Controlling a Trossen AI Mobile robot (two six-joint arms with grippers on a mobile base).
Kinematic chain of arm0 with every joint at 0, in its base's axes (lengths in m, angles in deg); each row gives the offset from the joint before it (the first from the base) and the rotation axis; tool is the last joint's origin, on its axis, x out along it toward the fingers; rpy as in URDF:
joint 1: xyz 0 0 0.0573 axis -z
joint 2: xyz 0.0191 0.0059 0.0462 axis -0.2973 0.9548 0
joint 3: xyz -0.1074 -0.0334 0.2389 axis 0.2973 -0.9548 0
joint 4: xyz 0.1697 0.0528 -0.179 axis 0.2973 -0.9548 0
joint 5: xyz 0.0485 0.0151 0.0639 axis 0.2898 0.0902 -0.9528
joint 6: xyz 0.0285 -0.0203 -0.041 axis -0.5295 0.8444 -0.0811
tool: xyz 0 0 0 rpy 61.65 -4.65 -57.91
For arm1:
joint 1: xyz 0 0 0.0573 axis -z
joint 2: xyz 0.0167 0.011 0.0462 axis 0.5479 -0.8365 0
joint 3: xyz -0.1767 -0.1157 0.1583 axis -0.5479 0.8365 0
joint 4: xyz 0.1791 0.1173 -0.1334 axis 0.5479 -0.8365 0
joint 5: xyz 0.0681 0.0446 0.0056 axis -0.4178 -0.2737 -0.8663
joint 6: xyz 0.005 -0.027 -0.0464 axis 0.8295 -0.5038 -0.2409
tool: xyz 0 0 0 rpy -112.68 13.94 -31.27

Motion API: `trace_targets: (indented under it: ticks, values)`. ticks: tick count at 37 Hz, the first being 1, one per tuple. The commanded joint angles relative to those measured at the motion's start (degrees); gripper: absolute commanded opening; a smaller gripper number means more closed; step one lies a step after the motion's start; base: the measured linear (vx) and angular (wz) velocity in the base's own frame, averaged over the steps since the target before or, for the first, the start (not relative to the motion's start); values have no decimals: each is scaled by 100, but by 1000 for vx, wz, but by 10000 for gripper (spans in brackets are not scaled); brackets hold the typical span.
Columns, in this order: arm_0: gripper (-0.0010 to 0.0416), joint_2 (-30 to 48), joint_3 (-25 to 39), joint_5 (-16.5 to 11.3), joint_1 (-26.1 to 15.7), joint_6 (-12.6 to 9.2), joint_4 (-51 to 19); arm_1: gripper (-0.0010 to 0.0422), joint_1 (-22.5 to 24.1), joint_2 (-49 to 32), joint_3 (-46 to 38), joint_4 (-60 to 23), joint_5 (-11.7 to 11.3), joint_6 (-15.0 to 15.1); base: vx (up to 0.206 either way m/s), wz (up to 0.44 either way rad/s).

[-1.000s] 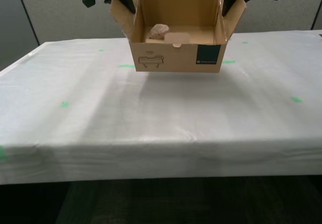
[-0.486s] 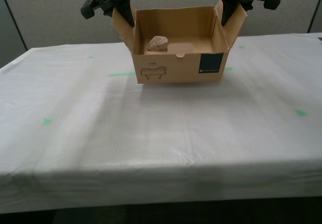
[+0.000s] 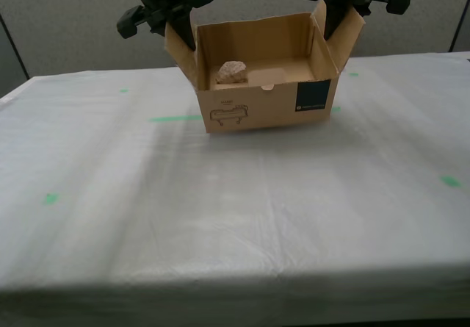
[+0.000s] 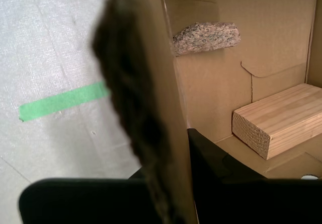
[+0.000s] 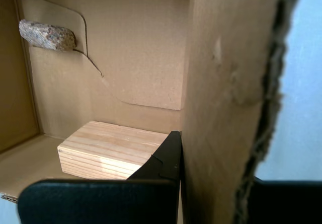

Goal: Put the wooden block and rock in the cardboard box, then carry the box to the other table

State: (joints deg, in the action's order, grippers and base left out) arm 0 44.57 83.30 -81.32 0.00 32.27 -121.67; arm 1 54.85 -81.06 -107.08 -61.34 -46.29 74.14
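Two-handed hold, with my first gripper [image 3: 332, 20] and my second gripper [image 3: 183, 33] each clamped on a side flap of the cardboard box [image 3: 264, 106] low over the other table [image 3: 220, 224], the rock [image 3: 231, 71] and the wooden block [image 4: 279, 118] inside; could crease or tear a flap, or tip the load, if lowered unevenly.

The cardboard box [image 3: 264, 84] bears a dark teal label [image 3: 313, 96] whose small print is illegible.

We see the cardboard box [image 3: 266, 84] at the bench's [image 3: 220, 209] far middle; inside, the rock [image 3: 232, 71] lies toward the exterior view's left, the wooden block [image 4: 279, 119] apparently nearer the opposite wall.
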Motion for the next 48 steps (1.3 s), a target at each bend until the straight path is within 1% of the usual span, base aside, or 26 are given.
trace_targets:
  ticks: [1, 7, 20, 24, 31, 39, 48]
  values:
    - [0, -2, 7, 76, 4, 70, -76, 0, 11, 9, -4, -37, -50, -44, 82, 2]
    - [2, -4, 7, 79, 7, 79, -140, 0, 17, 9, -4, -42, -55, -136, 62, 4]
    - [3, -2, 7, 79, 7, 79, -127, 6, 20, 9, -4, 22, -96, -142, 6, 2]
    - [3, -2, 7, 79, 7, 79, -127, 31, 22, 9, -4, 20, -94, -153, 0, 0]
    - [3, -4, 7, 79, 7, 74, -122, 89, 26, 9, -4, 17, -94, -284, 0, 0]
    - [3, -2, 7, 85, 4, 72, -129, 146, 26, 9, -4, -2, -94, -286, 0, 0]
    - [3, -4, 7, 85, 4, 61, -28, 196, 26, 9, -4, -52, -94, -289, 0, 0]
